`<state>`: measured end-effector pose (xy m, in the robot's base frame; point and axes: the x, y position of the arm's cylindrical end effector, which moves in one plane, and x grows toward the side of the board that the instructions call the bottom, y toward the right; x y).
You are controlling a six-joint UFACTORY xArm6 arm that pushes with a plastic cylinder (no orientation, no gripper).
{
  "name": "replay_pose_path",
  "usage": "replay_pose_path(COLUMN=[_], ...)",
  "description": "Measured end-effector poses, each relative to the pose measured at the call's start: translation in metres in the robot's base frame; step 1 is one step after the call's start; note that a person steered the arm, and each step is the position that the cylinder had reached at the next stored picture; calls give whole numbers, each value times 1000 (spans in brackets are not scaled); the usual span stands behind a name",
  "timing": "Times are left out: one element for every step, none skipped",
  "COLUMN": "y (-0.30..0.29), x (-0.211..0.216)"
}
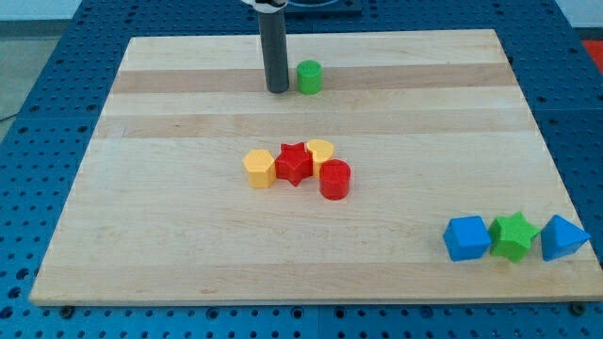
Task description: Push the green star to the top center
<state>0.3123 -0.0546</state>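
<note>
The green star (514,235) lies near the board's bottom right corner, between a blue cube (467,238) on its left and a blue triangular block (562,237) on its right, touching or nearly touching both. My tip (277,89) rests on the board near the top centre, just left of a green cylinder (309,77). The tip is far from the green star, up and to the view's left of it.
A cluster sits at the board's middle: a yellow hexagonal block (259,169), a red star (294,163), a yellow heart-shaped block (320,151) and a red cylinder (334,179). The wooden board (141,235) lies on a blue perforated table.
</note>
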Motion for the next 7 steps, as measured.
replay_pose_path(y=[30, 79, 80, 33, 5, 3, -31], x=[21, 35, 12, -20, -30, -12, -24])
